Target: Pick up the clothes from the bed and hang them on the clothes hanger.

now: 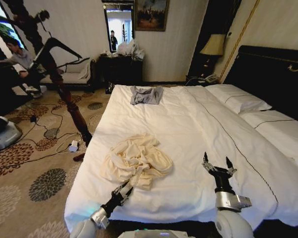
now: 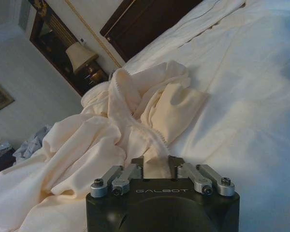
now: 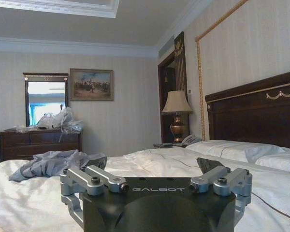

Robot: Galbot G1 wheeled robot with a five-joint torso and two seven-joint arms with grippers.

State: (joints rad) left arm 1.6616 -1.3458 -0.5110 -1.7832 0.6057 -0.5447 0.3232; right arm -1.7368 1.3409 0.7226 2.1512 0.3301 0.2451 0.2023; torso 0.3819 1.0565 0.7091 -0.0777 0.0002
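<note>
The clothes (image 1: 137, 159), a pale cream garment, lie crumpled in a heap on the near left part of the bed (image 1: 198, 129), close to its left edge. A hanging fold of the heap reaches toward the near edge, and the left gripper (image 1: 125, 189) sits right at that fold; in the left wrist view the left gripper (image 2: 156, 166) has its fingers drawn narrow on a strip of the cream cloth (image 2: 135, 125) that runs between them. To the right, well apart from the heap, the right gripper (image 1: 218, 163) points level over bare white sheet with its fingers (image 1: 206, 161) spread wide and nothing between them. Farther off, near the far end of the bed, a small grey garment (image 1: 146, 95) lies bunched. Pillows (image 1: 238, 99) rest at the right against the dark headboard (image 1: 273, 74). A dark wooden coat stand (image 1: 64, 94) leans on the carpet left of the bed.
</note>
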